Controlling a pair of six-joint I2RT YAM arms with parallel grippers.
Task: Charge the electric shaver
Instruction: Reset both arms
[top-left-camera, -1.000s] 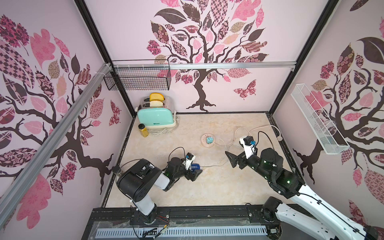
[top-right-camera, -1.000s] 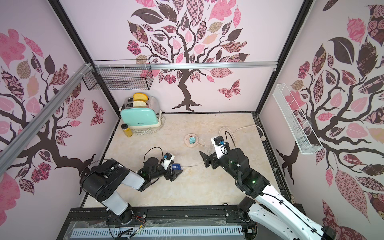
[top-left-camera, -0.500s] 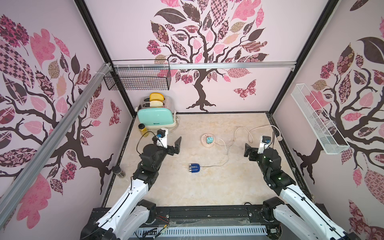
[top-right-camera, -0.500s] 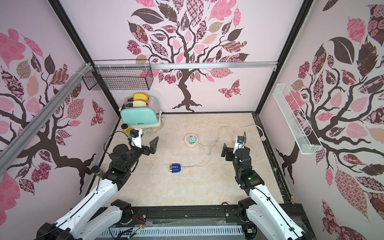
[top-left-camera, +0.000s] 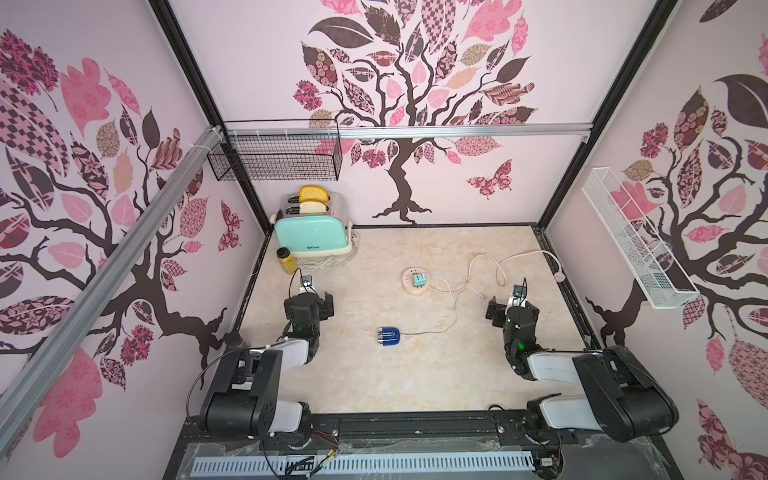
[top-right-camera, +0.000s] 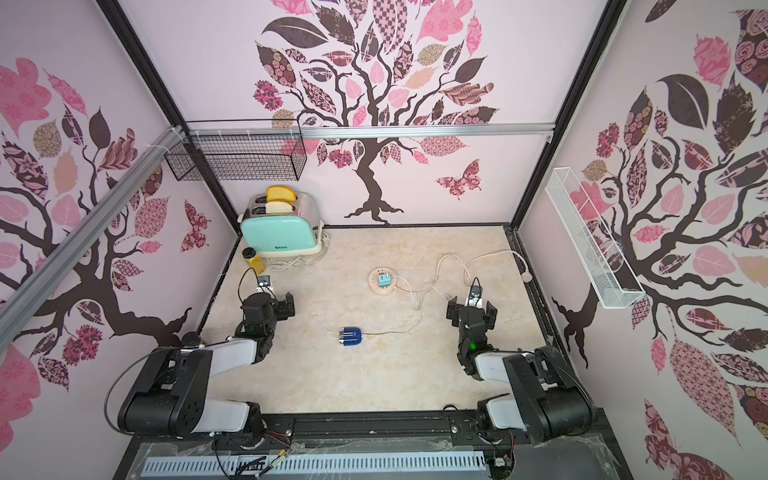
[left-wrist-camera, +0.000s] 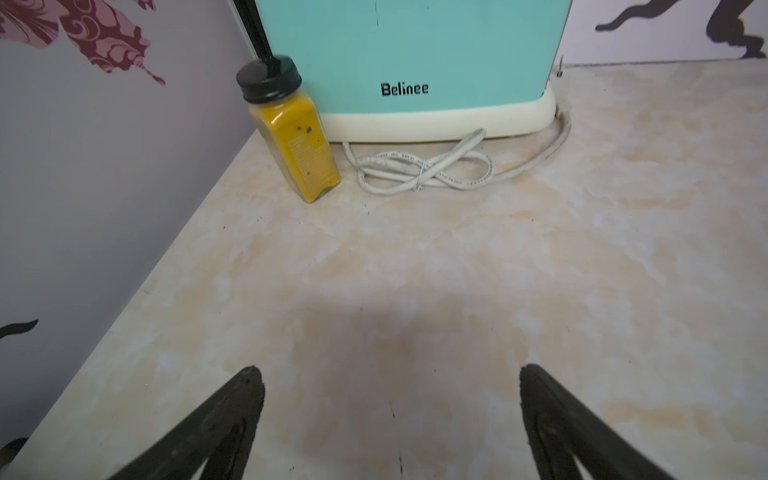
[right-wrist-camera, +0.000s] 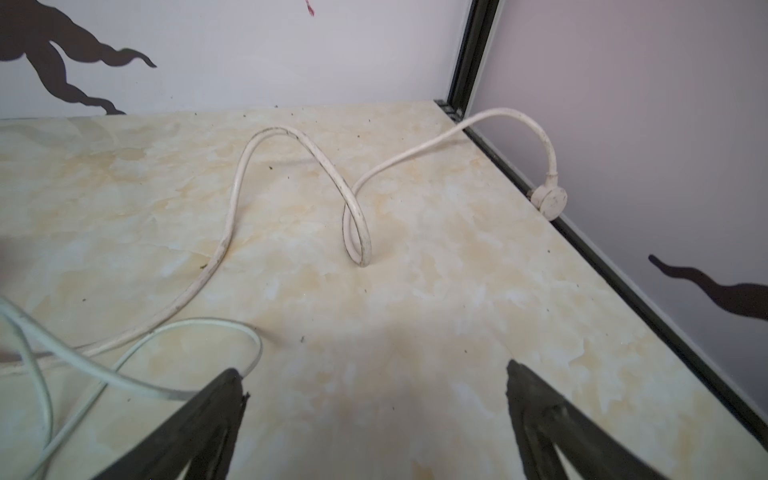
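On my far left a yellow bottle (top-left-camera: 286, 261) stands just beside the teal toaster (top-left-camera: 311, 237) at the back of the desk (top-left-camera: 415, 382). My left pincer (left-wrist-camera: 390, 369) faces them, jaws spread wide, nothing between them, hovering over bare marble. Near the middle, the electric shaver (top-left-camera: 389, 336) lies flat on the desk, well apart from both arms, silver head pointing left. A thin cable (top-left-camera: 428, 331) leaves its right end and runs toward the round socket hub (top-left-camera: 409, 289), where a teal adapter (top-left-camera: 419, 279) sits. On the right, my right pincer (right-wrist-camera: 372, 368) is likewise wide apart and empty, with the looping white cord (right-wrist-camera: 353, 198) beyond it.
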